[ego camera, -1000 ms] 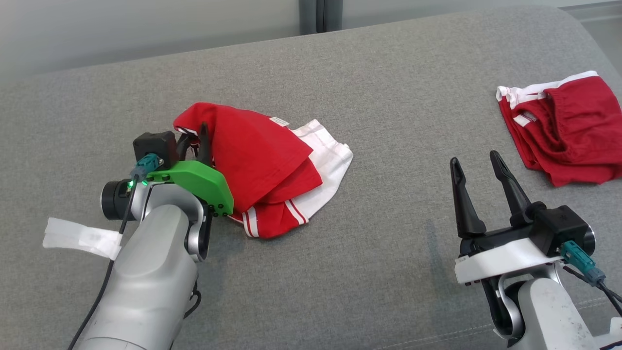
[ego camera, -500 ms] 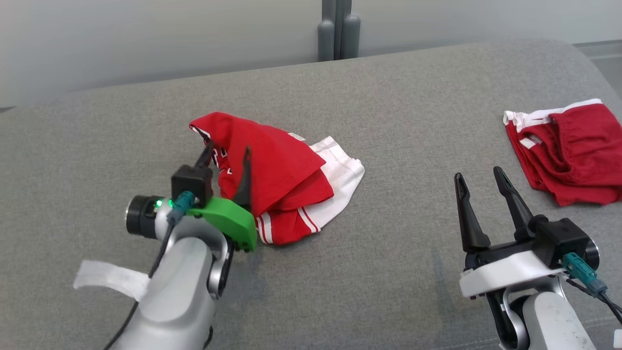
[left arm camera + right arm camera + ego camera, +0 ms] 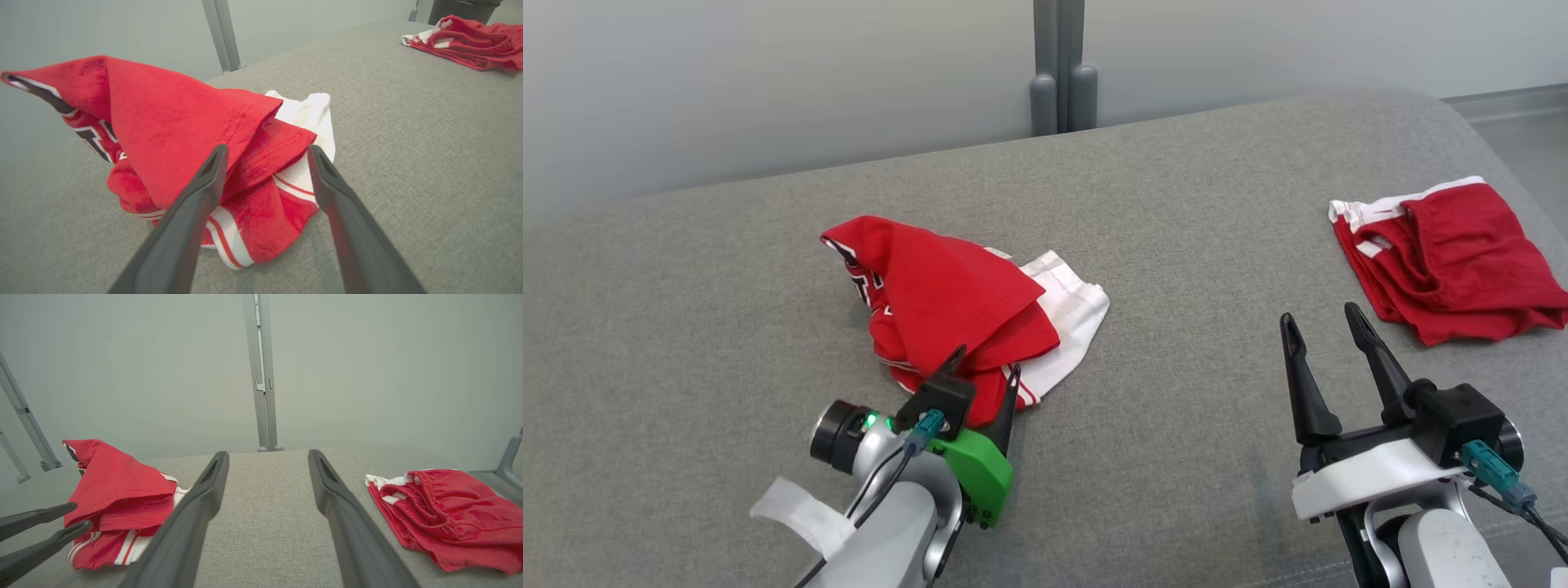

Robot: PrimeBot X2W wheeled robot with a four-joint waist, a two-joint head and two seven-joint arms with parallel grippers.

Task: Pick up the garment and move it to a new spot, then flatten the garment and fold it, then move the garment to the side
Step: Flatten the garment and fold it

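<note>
The red and white garment [image 3: 947, 302] sits in a crumpled heap a little left of the middle of the grey cushioned surface [image 3: 1176, 245]. One red fold stands up in a peak at its far left, and a white panel spreads out flat to the right. The left gripper [image 3: 987, 359] is at the near edge of that heap. Its two dark fingers are spread wide and point up into the striped hem, with no cloth pinched between them, so it has let go and holds nothing. From the left wrist the fingers frame the lower red fold and the white stripes just beyond their tips. I cannot tell whether the left-hand finger brushes the hanging red edge or only passes in front of it. A strip of white tape [image 3: 800, 514] hangs off that forearm.

The right gripper [image 3: 1319, 314] is well off to the right, over bare grey fabric, also spread wide with nothing in it. The heap lies far to its left. A second red piece with a white waistband [image 3: 1454, 261] lies just beyond it to the right, near the surface's far right edge, well apart from the garment
</note>
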